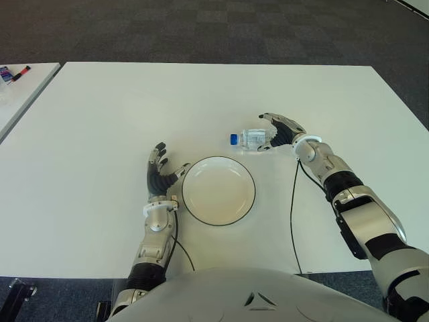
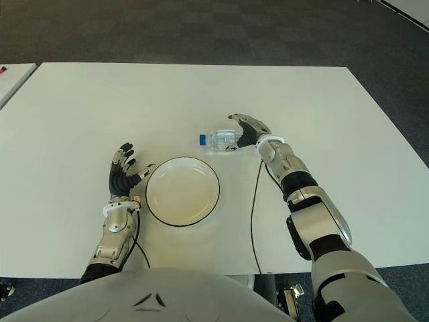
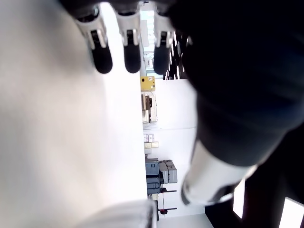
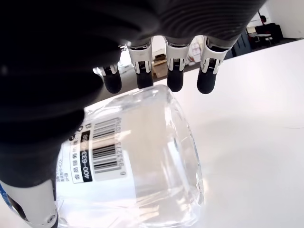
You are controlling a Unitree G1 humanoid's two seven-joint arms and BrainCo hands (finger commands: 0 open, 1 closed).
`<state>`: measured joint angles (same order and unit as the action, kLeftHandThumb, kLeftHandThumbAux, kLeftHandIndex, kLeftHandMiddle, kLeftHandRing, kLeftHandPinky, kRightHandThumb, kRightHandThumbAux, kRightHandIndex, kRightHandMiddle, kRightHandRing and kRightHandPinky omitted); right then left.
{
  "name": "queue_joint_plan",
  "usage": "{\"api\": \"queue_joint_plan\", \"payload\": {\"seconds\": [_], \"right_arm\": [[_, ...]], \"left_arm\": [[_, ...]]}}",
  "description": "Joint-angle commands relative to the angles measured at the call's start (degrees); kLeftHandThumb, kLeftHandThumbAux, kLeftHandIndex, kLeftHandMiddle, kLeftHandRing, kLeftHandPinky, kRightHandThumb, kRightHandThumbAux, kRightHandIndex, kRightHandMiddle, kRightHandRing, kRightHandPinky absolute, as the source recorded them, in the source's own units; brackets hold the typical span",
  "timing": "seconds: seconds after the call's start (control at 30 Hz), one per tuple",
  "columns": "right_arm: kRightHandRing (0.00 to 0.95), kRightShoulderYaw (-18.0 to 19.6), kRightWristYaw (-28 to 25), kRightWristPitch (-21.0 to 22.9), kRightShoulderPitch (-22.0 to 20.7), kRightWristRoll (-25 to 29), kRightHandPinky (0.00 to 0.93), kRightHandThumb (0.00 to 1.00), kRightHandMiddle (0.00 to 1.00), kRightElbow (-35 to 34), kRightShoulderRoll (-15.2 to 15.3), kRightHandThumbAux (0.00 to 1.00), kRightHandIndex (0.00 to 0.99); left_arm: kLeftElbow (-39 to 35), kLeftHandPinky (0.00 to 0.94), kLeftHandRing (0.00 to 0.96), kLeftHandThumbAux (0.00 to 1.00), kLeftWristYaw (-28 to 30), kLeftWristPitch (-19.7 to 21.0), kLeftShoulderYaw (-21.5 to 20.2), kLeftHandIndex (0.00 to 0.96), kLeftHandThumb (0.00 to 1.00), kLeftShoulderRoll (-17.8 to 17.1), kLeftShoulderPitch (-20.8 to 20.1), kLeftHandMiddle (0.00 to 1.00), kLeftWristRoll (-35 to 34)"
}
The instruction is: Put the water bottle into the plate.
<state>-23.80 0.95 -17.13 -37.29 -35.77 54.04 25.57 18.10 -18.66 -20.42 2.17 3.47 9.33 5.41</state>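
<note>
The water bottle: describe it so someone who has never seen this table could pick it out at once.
On the white table, just beyond the round white plate near the front edge, lies the water bottle, on its side. The right hand cups its base end, fingers not yet closed. It is small, clear and blue-capped, the only see-through thing there.

White table (image 1: 100,121), plate (image 1: 218,190) near front, water bottle (image 1: 251,139) lying beyond

The water bottle (image 1: 251,139) is small and clear, with a blue cap and a white label with a barcode. It lies on its side on the white table (image 1: 100,121), cap toward the robot's left, and looks full, though this is hard to judge. The plate (image 1: 218,190) is round and white with a dark rim; it stands empty, near the bottle but apart from it.
</note>
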Motion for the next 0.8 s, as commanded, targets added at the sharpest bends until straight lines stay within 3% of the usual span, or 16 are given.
{"api": "queue_joint_plan", "payload": {"seconds": [0.03,0.8], "right_arm": [[0.000,-0.2,-0.3,-0.7,0.6,0.4,0.025,0.040,0.000,0.5,-0.2,0.689,0.000],[0.000,-0.8,-3.1,-5.4,0.0,0.2,0.017,0.050,0.000,0.7,0.3,0.628,0.000]], "left_arm": [[1.2,0.161,0.136,0.941,0.8,1.5,-0.3,0.153,0.000,1.1,0.5,0.147,-0.2],[1.8,0.165,0.142,0.968,0.4,1.5,-0.6,0.160,0.000,2.1,-0.1,0.156,-0.6]]}}
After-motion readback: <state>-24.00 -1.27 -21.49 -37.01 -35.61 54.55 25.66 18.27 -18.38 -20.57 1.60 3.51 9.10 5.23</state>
